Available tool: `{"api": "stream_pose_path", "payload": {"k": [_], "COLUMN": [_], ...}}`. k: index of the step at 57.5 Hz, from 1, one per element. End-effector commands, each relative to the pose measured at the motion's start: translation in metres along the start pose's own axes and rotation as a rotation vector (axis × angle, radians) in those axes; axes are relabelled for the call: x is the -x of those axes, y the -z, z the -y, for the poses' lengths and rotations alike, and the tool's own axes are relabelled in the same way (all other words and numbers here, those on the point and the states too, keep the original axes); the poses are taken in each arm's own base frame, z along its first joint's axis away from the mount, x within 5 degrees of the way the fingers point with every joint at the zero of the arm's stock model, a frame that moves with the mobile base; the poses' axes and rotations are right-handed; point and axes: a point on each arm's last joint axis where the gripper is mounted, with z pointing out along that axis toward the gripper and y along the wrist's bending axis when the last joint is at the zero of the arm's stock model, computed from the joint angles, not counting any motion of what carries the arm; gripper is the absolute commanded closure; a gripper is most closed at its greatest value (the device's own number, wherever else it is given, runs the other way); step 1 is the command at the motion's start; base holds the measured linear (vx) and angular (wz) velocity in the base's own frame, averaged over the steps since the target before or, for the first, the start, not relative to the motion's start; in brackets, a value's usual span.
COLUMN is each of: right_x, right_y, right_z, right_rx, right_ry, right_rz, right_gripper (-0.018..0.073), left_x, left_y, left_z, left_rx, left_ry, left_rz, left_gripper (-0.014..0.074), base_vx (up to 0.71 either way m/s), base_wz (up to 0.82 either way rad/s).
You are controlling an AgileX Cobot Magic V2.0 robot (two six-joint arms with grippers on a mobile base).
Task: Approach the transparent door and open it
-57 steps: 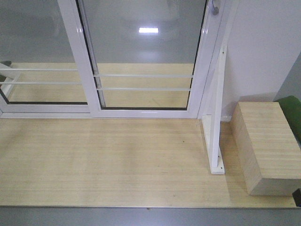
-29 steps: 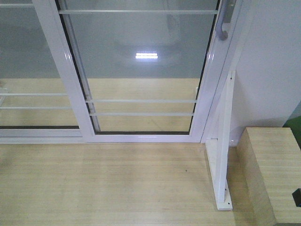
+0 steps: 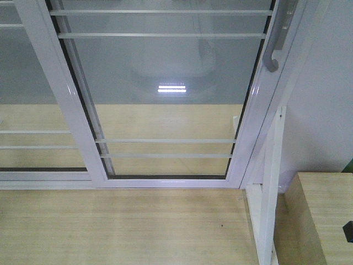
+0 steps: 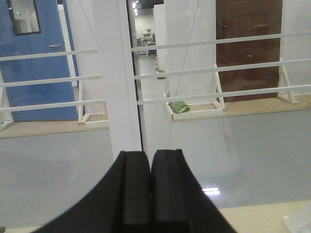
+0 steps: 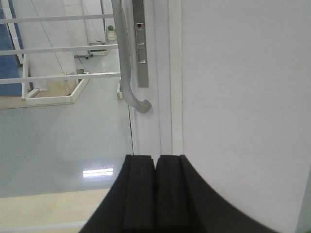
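A: The transparent door point(image 3: 165, 99) fills the front view, its handle point(image 3: 274, 52) at one o'clock. The right gripper point(image 5: 155, 162) sits pinched together just under it, and the left gripper point(image 4: 150, 158) is pinched too.

B: Risky! Closed like that, it likely can't hook the handle, and the base may clip the white post point(image 3: 269, 199) at five o'clock.

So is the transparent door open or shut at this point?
Shut: the transparent door has its handle edge flush against the white jamb, no gap.
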Motion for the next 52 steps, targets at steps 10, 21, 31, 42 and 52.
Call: {"api": "stream_pose_path", "payload": {"k": [10,21,31,42,52], "right_x": [0.0069,0.0069,0.0069,0.0069,0.007], "right_y": [0.0012,0.0012,0.0012,0.0012,0.0009], "right_z": [-0.0001,-0.0001,-0.0001,-0.0001,-0.0002], "right_rx": [0.0,0.0,0.0,0.0,0.002], "right_ry": [0.01,0.01,0.01,0.01,0.01], "right_rz": [0.096,0.096,0.096,0.096,0.092], "right_gripper": [0.0566,0.0566,0.0566,0.0566,0.0566], "left_x": [0.0048,0.0048,0.0048,0.0048,0.0047], "left_y": [0.0012,0.0012,0.0012,0.0012,0.0002], "left_z": [0.0011,0.0011,0.0011,0.0011,0.0012], "left_rx": [-0.012,-0.012,-0.012,-0.012,-0.013], "left_ry": [0.005,0.005,0.005,0.005,0.005], "left_rz": [0.08,0.08,0.08,0.08,0.074], "left_gripper": [0.0603,0.0603,0.0603,0.0603,0.0603], "base_vx": [0.16,0.12,0.1,0.09,0.06], "base_wz": [0.01,0.03,0.02,0.02,-0.03]}}
